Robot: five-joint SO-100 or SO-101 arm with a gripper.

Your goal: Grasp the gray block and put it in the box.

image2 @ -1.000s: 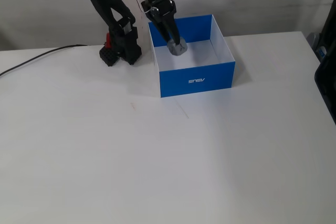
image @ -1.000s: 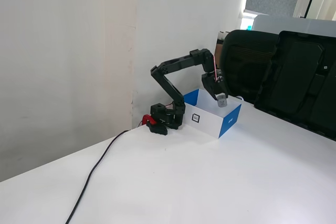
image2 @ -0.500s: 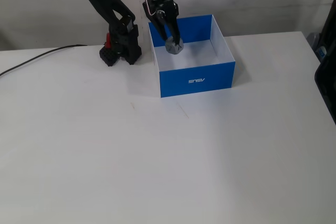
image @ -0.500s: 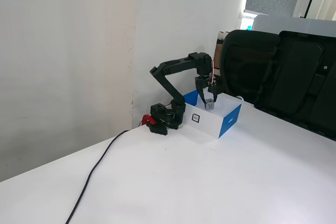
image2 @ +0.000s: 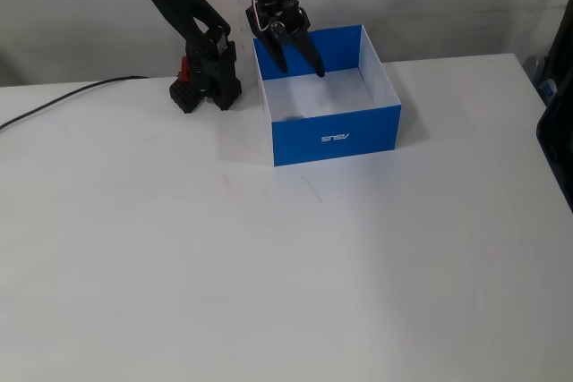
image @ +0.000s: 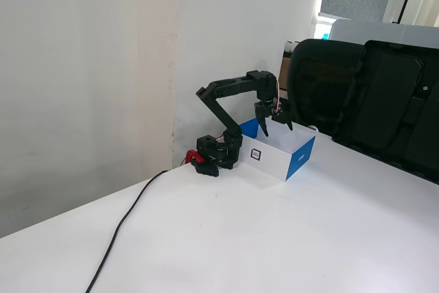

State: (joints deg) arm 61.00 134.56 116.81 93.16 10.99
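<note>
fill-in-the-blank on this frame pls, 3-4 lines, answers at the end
1. The gripper hangs over the ____ with its jaws apart.
2. The box has a front panel coloured ____.
3. In both fixed views, the gray block is ____ to be seen.
4. A black ____ runs across the table to the arm's base.

Answers: box; blue; nowhere; cable

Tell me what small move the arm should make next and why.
Probably lift the gripper and pull it back from the box. The gripper is open and holds nothing, hanging above the box's far side, and no gray block shows on the table. The block may already lie inside, hidden by the box walls; I cannot tell.
</note>
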